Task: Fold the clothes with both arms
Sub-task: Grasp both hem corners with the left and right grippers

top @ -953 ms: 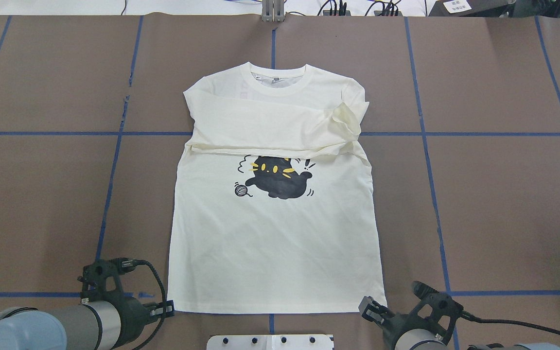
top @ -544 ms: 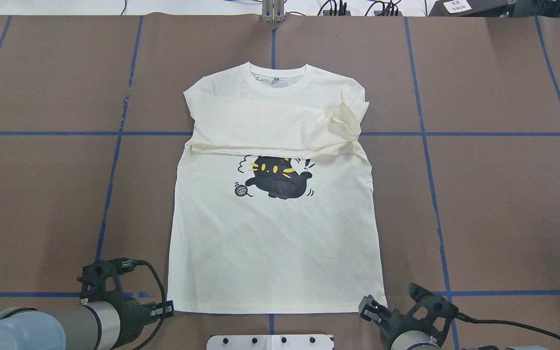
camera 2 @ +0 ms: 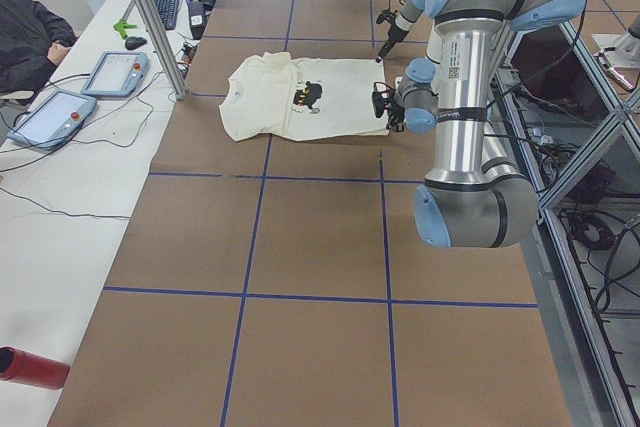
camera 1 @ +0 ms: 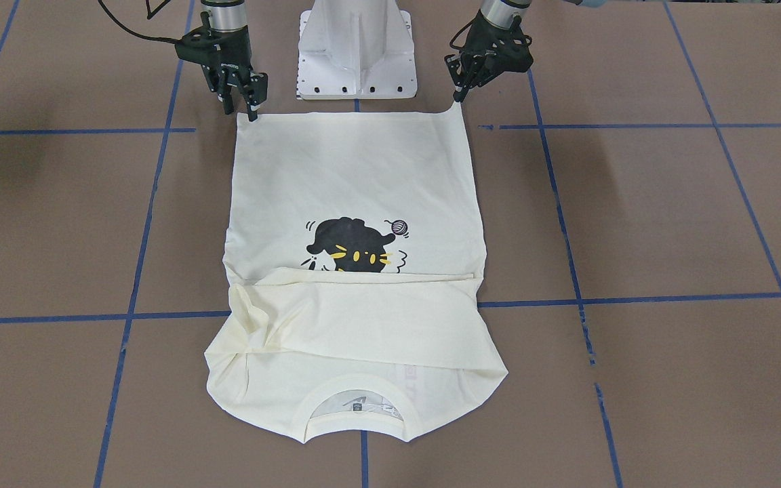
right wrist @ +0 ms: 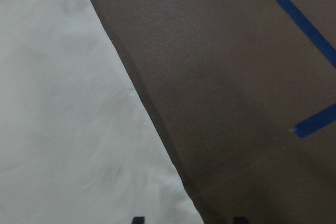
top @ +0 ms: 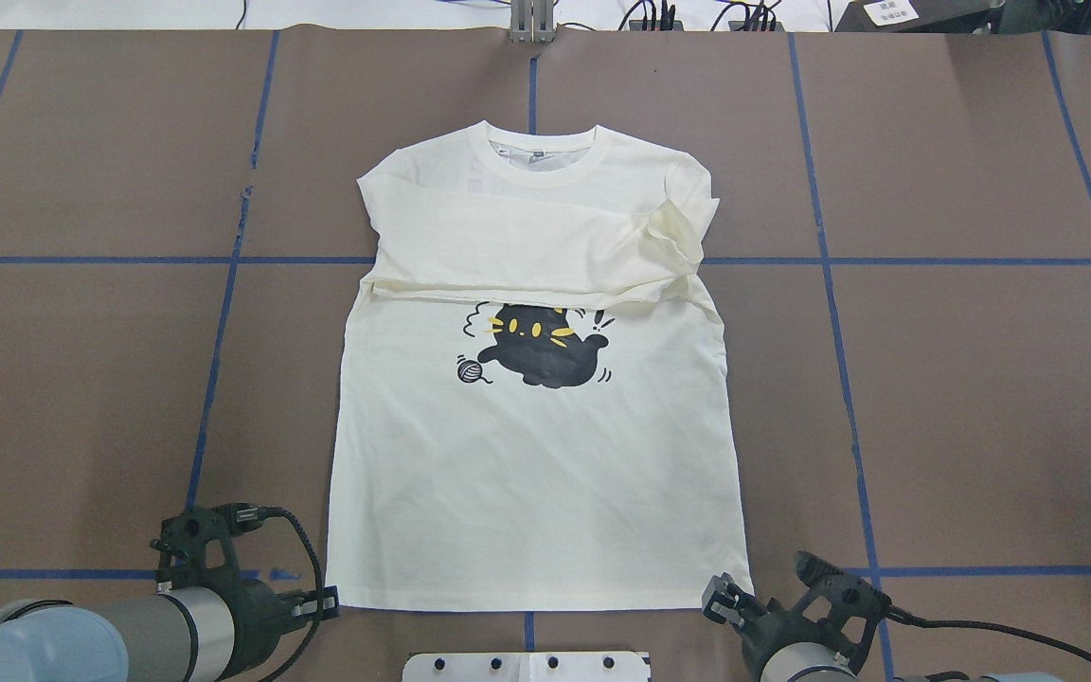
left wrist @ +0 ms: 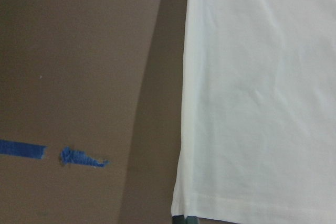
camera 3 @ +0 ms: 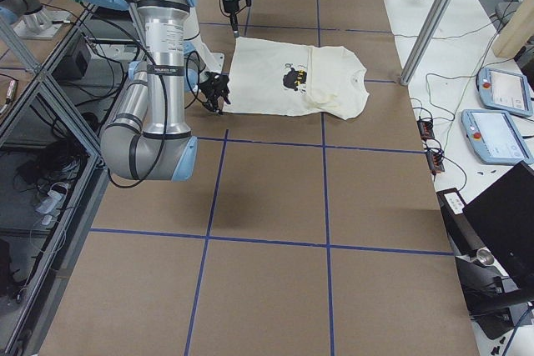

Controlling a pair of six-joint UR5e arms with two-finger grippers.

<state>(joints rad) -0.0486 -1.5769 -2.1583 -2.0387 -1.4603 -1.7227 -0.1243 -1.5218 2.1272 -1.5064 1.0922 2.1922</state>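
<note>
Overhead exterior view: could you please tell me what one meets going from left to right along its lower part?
Left gripper → T-shirt → right gripper.

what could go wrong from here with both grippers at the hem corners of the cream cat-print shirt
1. The black right gripper stands open at the very corner of the cream long-sleeved T-shirt. Closing there may catch little cloth, and the hem could slip out.
2. The folded cream sleeves lie loose and bunched at one end. A quick lift of the hem might shift them and leave a crooked fold.
</note>
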